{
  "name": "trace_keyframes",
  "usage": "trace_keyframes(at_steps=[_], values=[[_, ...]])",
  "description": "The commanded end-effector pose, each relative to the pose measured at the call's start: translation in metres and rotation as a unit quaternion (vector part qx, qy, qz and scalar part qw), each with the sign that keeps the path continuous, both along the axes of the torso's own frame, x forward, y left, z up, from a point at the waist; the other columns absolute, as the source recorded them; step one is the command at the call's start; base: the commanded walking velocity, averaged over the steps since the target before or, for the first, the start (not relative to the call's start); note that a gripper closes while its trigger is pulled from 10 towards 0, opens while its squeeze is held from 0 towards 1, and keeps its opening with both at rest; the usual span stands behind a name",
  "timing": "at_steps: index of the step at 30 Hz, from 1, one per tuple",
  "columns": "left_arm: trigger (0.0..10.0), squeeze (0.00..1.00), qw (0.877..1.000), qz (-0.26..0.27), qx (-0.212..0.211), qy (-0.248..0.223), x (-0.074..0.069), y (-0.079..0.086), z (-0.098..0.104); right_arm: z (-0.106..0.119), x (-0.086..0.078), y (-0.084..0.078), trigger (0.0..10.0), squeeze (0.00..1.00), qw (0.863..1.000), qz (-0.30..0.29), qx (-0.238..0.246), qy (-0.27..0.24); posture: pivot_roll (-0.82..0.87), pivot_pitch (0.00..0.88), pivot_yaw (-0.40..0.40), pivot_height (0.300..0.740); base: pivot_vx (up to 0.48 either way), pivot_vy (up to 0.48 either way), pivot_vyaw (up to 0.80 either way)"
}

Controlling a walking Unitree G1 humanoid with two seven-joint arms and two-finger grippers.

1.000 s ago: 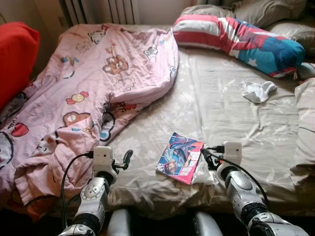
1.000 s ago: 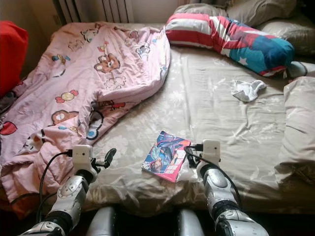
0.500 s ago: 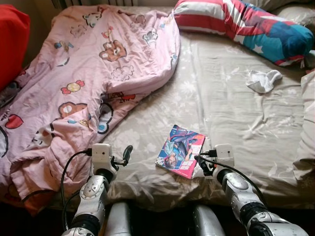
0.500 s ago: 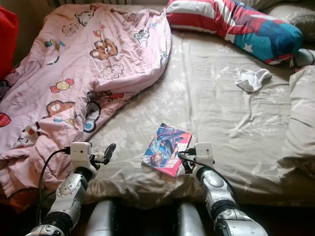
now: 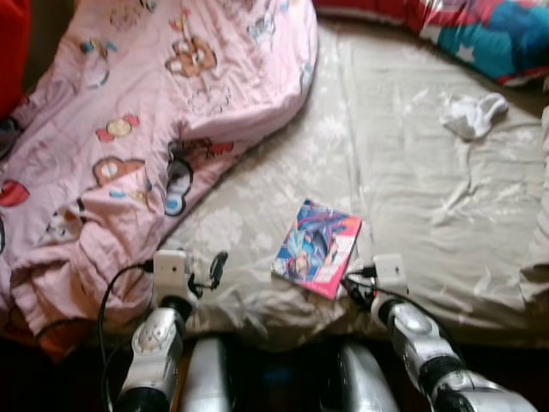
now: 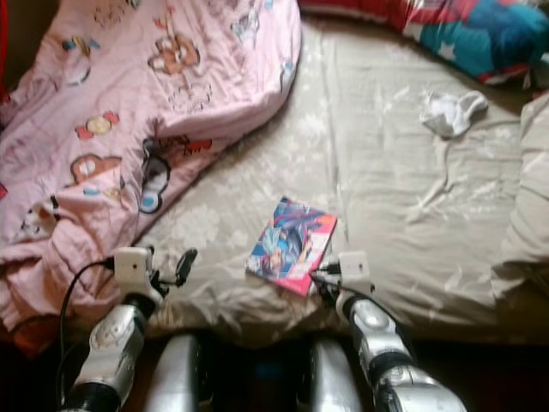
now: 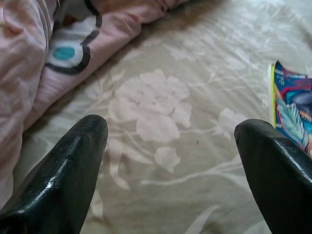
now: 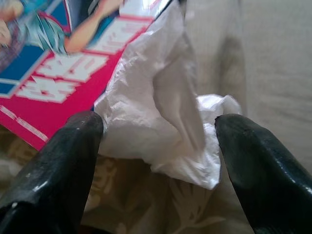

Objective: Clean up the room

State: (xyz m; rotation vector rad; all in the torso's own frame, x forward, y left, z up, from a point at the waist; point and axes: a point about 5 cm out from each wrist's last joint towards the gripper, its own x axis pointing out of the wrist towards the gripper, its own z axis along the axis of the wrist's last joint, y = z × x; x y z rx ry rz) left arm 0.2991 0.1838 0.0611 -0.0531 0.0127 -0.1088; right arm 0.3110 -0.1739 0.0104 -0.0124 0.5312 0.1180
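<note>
The right gripper [image 8: 156,146] is hovering at the near edge of the bed [image 5: 412,172], fingers spread wide and gripping nothing. Directly ahead of it, between the two fingertips, a crumpled white tissue [image 8: 170,126] is lying on the sheet, touching the near right corner of the book [image 5: 317,247]. The tissue is tucked partly against that corner — any closing of the fingers risks catching the cover as well.

The book is lying flat, its long axis running from near left to far right, just to the left of the right gripper and well apart from the left gripper [image 5: 216,268]. The left gripper is also standing open and empty, pointing over bare sheet beside the pink blanket [image 5: 129,129].

Judgement: the right arm is clearly the nearer one — the tissue appears to be the piece in hand.

A white sock [image 5: 470,113] is lying at the far right, well out of reach.
</note>
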Motion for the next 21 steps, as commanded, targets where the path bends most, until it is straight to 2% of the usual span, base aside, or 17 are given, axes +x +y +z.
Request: trace_keyframes(at_steps=[1,2,3,12,21], values=[[10.0,0.0,1.0,0.002,0.0,0.018,-0.0069,0.0028,-0.0065,-0.0107,-0.0096,-0.0002,9.9,0.0,1.0,-0.009,0.004,0.024,0.2,0.372,0.0,0.625,0.0,0.0,0.0],[10.0,0.0,1.0,0.002,0.0,0.018,-0.0074,0.0034,-0.0058,-0.0107,-0.0095,0.0001,1.9,0.0,1.0,-0.011,0.005,0.024,0.2,0.378,0.003,0.625,0.0,0.0,0.0],[10.0,0.0,1.0,0.002,0.001,0.018,-0.0079,0.0038,-0.0054,-0.0106,-0.0094,0.0004,0.0,0.0,1.0,-0.013,0.006,0.023,0.2,0.379,0.004,0.625,0.0,0.0,0.0],[10.0,0.0,1.0,0.001,0.004,0.026,-0.0086,0.0032,-0.0049,-0.0094,-0.0081,0.0014,0.0,0.0,1.0,-0.02,0.012,0.018,0.19,0.38,0.011,0.625,0.0,0.0,0.0],[10.0,0.0,1.0,-0.003,0.005,0.03,-0.0092,-0.0002,-0.0053,-0.0034,-0.0042,-0.0064,0.0,0.0,0.999,-0.049,0.014,-0.006,0.18,0.346,0.005,0.625,0.0,0.0,0.0]])
